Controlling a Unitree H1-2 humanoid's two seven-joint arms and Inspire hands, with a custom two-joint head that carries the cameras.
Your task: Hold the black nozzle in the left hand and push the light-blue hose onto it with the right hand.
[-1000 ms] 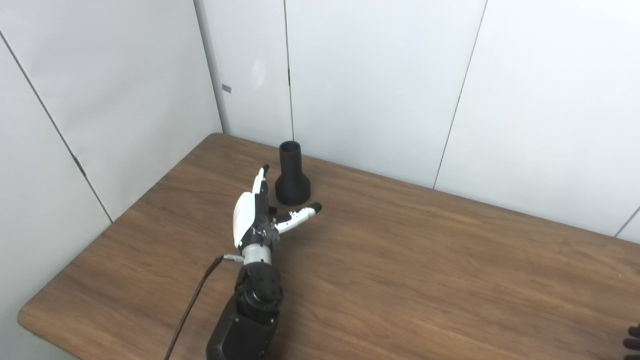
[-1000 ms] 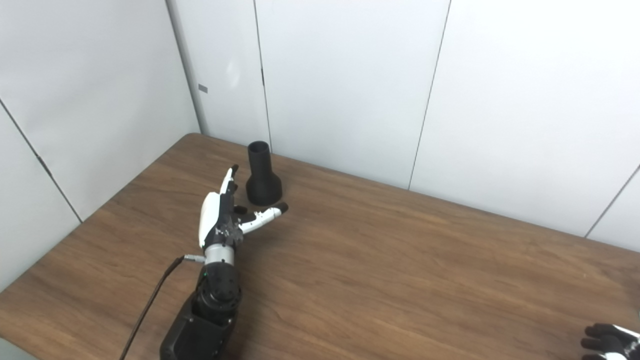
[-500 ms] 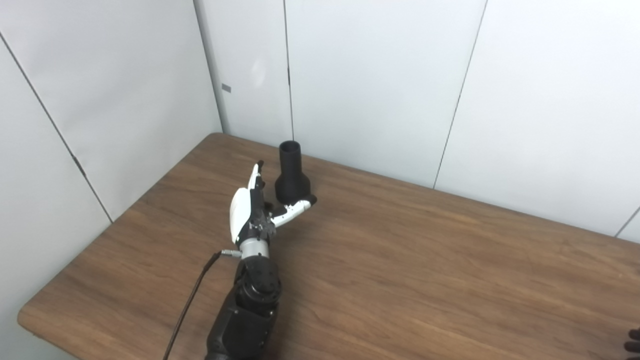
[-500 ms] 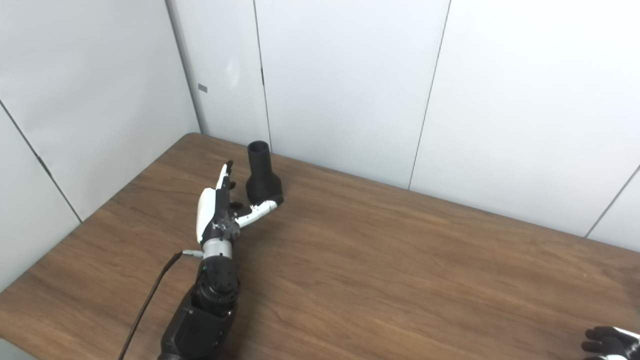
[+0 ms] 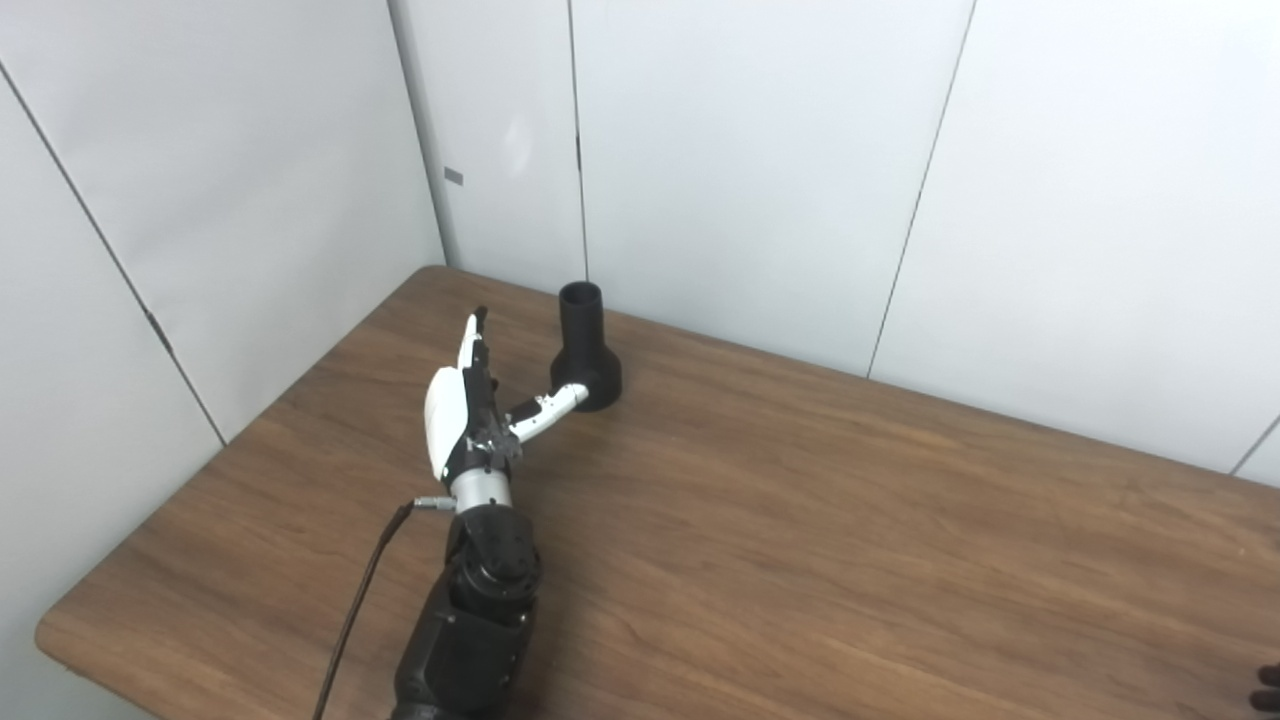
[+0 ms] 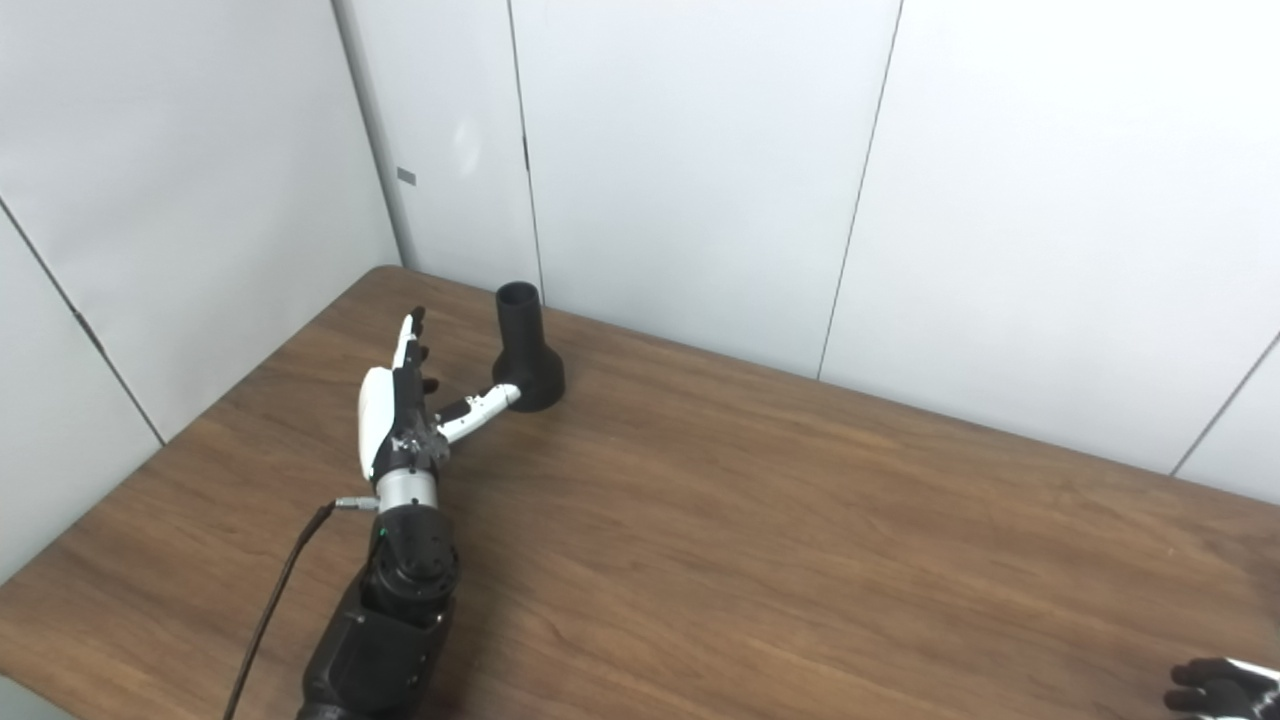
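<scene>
Left hand [image 5: 462,410] wide open, empty; thumb tip at the nozzle [image 5: 584,350] base, contact unclear. Nozzle upright near tabletop [image 5: 800,520] far-left corner. Right hand [image 6: 1215,688] at bottom-right edge, state unclear.

The right hand [image 6: 1220,688] is cut off by the bottom right corner, so only dark fingers and part of the hand are seen, and its grip cannot be judged. The lower left side of the black nozzle [image 5: 585,345], beyond the left hand [image 5: 462,418], is covered by the thumb tip; contact between them cannot be confirmed. The left forearm and its cable [image 5: 352,620] are cropped by the bottom edge.
</scene>
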